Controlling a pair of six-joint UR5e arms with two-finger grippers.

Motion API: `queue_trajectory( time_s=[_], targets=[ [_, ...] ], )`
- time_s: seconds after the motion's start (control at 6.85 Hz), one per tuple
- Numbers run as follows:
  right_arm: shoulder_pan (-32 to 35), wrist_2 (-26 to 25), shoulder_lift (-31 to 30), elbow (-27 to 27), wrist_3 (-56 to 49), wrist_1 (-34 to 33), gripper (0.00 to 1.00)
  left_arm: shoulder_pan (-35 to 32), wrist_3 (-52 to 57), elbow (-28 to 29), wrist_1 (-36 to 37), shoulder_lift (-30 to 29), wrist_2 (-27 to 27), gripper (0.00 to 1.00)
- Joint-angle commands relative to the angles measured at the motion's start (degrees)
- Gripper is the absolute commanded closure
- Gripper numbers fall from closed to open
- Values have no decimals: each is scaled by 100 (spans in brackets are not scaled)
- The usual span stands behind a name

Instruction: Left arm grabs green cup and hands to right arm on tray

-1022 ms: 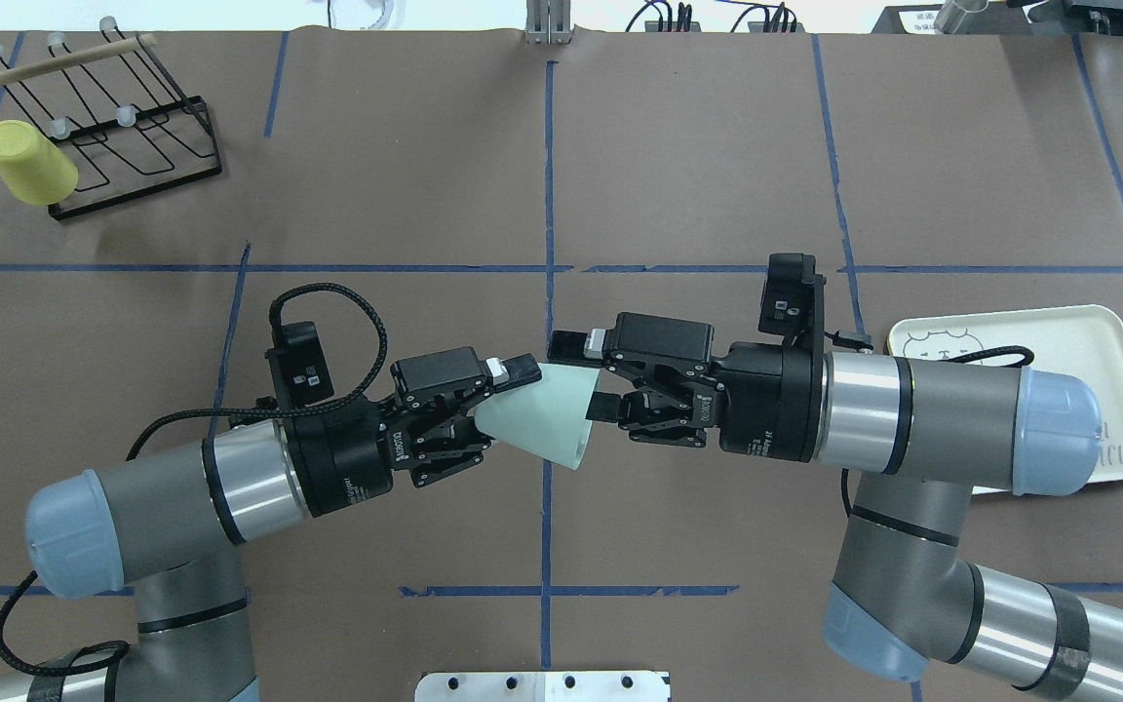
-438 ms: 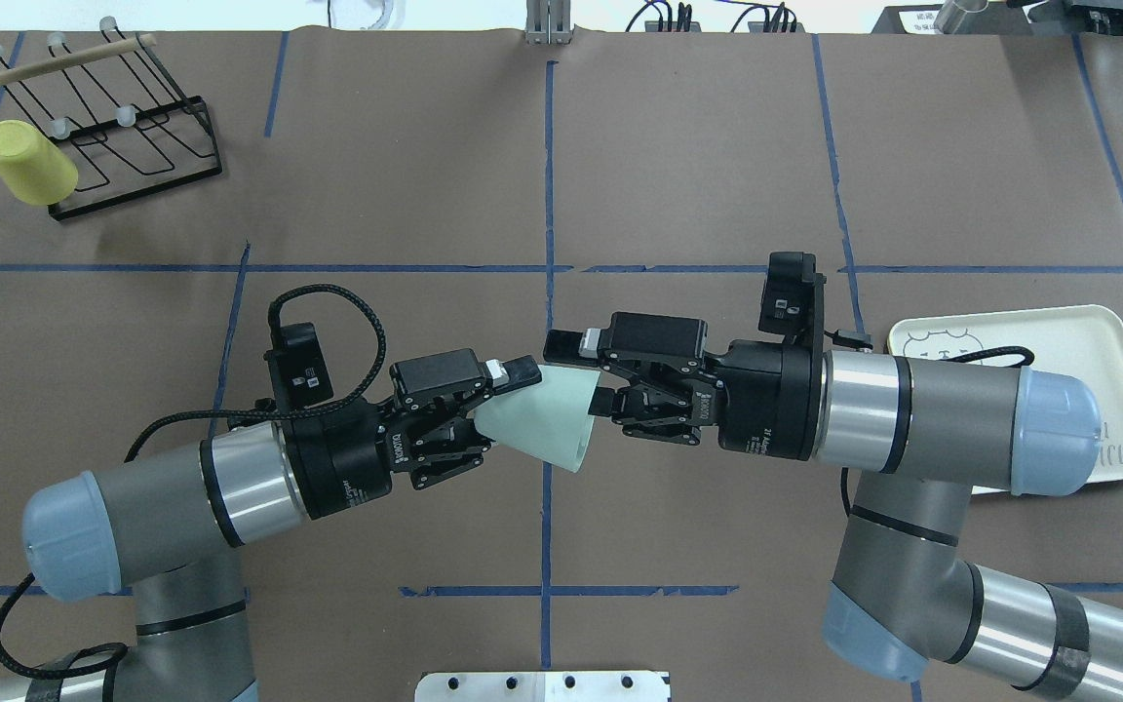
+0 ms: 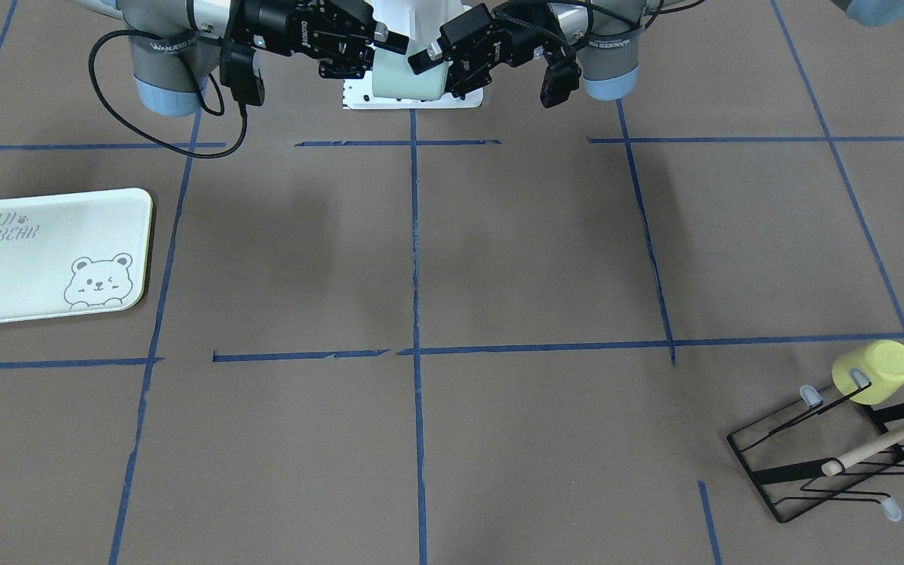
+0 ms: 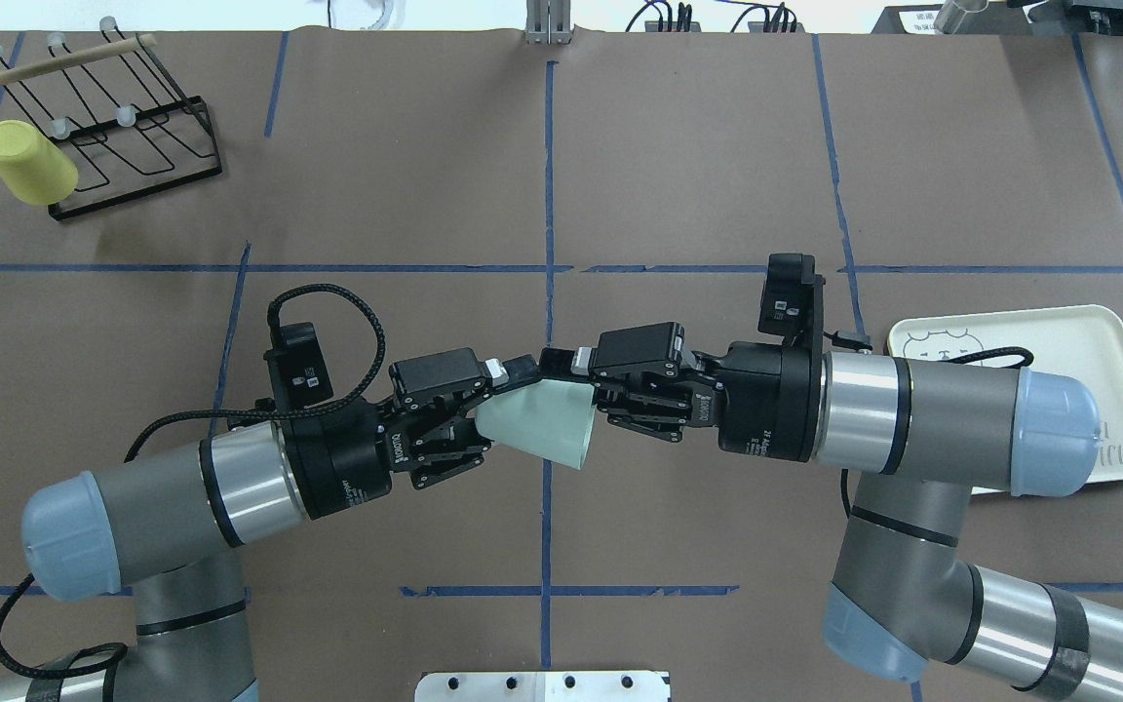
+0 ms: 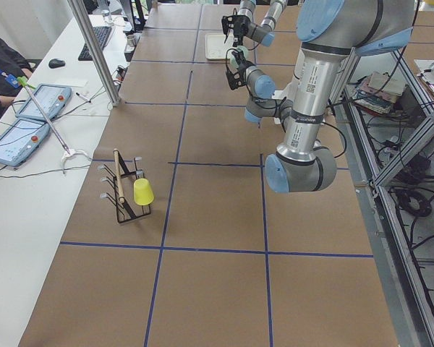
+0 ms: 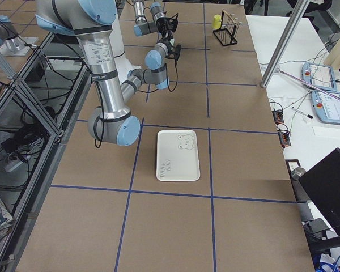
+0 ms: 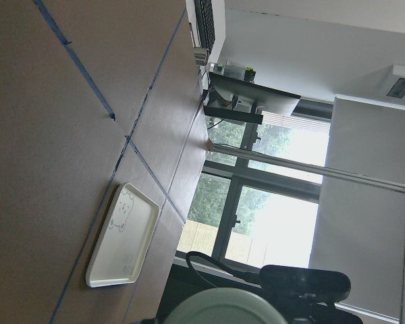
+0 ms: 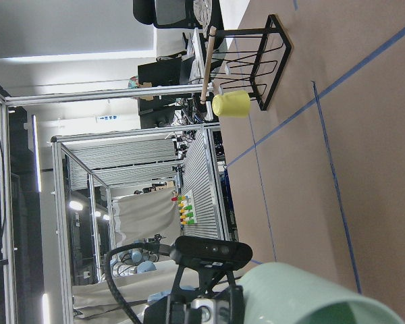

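Overhead: green cup (image 4: 537, 424) hangs sideways above mid-table, left gripper (image 4: 495, 405) clenched on its narrow base end, right gripper (image 4: 581, 388) closing on its wide rim; tray (image 4: 1107, 351) lies well apart, partly behind the right arm (image 4: 951, 419). 
Front-facing: cup (image 3: 401, 78) bridges both grippers, tray (image 3: 36, 275) flat on the table far off. 
Wrist views: cup at each lower edge (image 7: 226, 307) (image 8: 304, 297).

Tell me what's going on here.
This is a hand-over in mid-air above the table. The left claw grips the green cup by its base end, with the cup lying sideways. The right claw is closing on its rim end, but does not hold it yet. The tray sits at the robot's right, and the cup has not yet reached it.
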Motion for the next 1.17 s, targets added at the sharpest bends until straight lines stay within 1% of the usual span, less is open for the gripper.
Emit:
queue_trajectory(
  time_s=[0.0, 1.02],
  targets=[
    [-14, 0, 2, 3, -14, 0, 68, -16, 0, 2, -15, 8, 0, 55],
    [-93, 35, -69, -6, -32, -53, 66, -16, 0, 11, -15, 26, 0, 55]
  ],
)
